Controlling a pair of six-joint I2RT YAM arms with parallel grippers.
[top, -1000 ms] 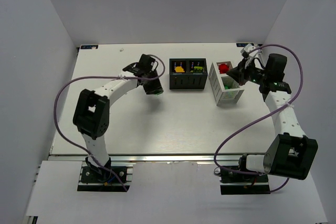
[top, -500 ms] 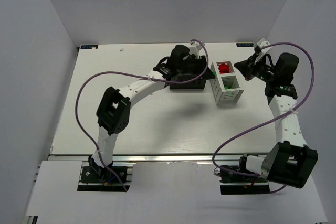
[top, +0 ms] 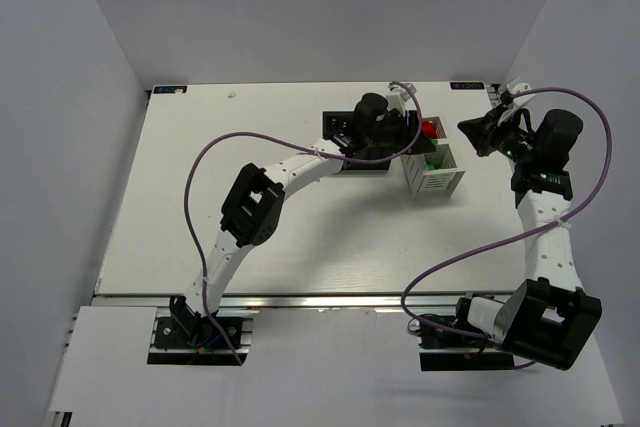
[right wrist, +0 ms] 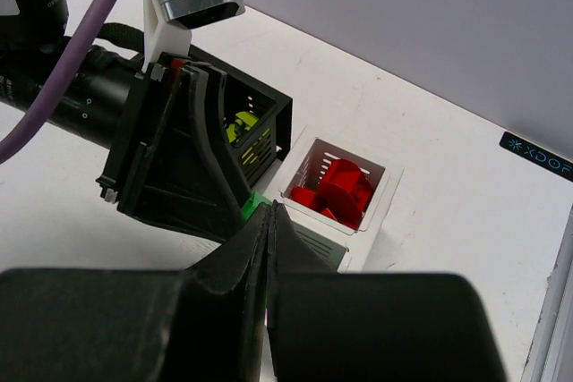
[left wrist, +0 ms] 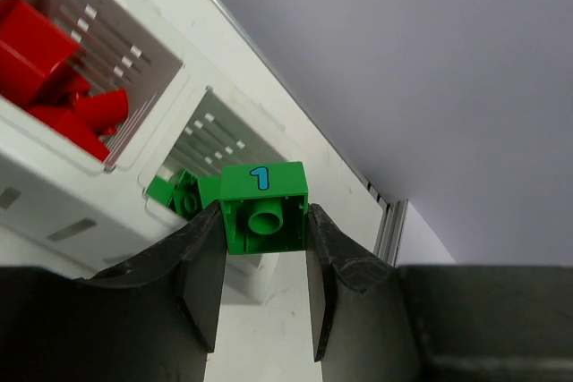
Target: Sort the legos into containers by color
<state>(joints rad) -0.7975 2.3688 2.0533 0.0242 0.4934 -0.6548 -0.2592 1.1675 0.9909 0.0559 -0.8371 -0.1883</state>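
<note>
Centre of the left wrist frame: my left gripper [left wrist: 264,216] is pinched narrow on a green brick [left wrist: 264,190], one pad on each side, a blue 1 printed on it and its hollow underside facing the lens. Behind it is the white basket [left wrist: 192,78], with red bricks [left wrist: 45,42] in the compartment at upper left and green bricks [left wrist: 183,192] in the next compartment, just left of the held brick. In the overhead frame this arm reaches to the basket's left edge, right of centre near the top. My right gripper [right wrist: 269,221] is fully closed, pads together, nothing between them, and sits apart from the basket in the overhead's upper right. Its wrist frame shows the black box [right wrist: 269,109] at centre left with lime bricks [right wrist: 237,127] inside.
</note>
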